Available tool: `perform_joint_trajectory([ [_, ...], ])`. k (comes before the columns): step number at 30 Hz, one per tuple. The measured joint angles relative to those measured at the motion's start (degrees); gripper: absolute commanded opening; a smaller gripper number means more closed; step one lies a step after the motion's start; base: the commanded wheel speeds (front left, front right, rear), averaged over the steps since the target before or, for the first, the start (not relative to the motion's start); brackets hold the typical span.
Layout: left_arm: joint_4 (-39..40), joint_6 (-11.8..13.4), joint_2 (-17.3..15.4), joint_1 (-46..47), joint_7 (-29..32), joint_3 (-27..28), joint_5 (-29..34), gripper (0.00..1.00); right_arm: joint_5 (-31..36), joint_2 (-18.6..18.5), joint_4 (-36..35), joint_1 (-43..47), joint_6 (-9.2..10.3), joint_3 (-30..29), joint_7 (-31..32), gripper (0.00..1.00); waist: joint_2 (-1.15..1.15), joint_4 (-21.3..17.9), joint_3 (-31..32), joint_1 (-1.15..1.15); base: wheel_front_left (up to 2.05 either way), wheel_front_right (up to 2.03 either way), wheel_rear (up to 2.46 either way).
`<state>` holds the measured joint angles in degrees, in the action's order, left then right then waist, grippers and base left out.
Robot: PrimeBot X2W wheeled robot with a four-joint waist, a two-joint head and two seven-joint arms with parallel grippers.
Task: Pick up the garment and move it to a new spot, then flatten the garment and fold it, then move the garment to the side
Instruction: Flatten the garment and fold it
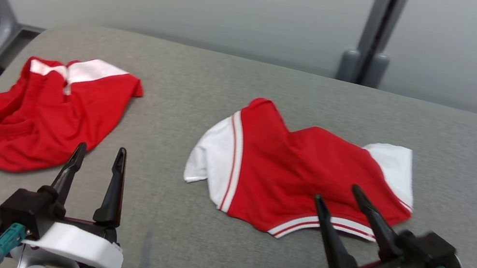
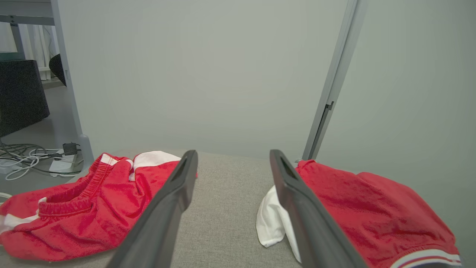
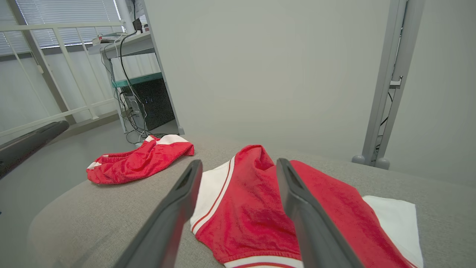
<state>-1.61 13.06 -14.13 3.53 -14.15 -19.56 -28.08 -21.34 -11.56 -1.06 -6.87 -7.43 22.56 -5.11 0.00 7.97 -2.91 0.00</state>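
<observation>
I see my left gripper [image 1: 101,149] and right gripper [image 1: 336,193] both spread, empty. The shiny red-and-white garment [image 1: 290,172] lies rumpled on the grey woven bench [image 1: 186,95], with the red shorts [image 1: 45,114] bunched.

The right gripper [image 1: 336,193] covers part of the garment's [image 1: 290,172] striped hem. The second garment [image 2: 74,216] runs off the left wrist view's left edge.

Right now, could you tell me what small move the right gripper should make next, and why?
Probably lower the right gripper onto the near striped hem of the garment before it: its jaws stand open over that edge, holding nothing, and the garment lies crumpled.
</observation>
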Motion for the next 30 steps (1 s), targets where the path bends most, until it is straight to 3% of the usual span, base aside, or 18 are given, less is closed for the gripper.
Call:
perform_joint_trajectory([
  [12,-3.15,-1.94,2.41,2.89,-0.10,-1.68,-0.87,1.00,-5.78,1.16,17.12,-15.13,0.00,8.90,14.83,1.00,0.00,11.21,-3.20,0.00,0.00,0.00,0.00],
  [22,-6.00,-3.44,4.01,4.88,-0.58,-1.82,-1.37,1.00,-6.38,2.60,32.97,-21.05,0.00,7.90,23.75,1.00,0.00,18.79,-6.28,0.00,0.00,0.00,0.00],
  [30,-7.42,-4.16,4.36,5.09,-0.74,-1.30,-1.37,1.00,-4.77,4.12,38.79,-22.36,0.00,7.81,26.53,1.00,0.00,20.62,-6.63,0.00,0.00,0.00,0.00],
])
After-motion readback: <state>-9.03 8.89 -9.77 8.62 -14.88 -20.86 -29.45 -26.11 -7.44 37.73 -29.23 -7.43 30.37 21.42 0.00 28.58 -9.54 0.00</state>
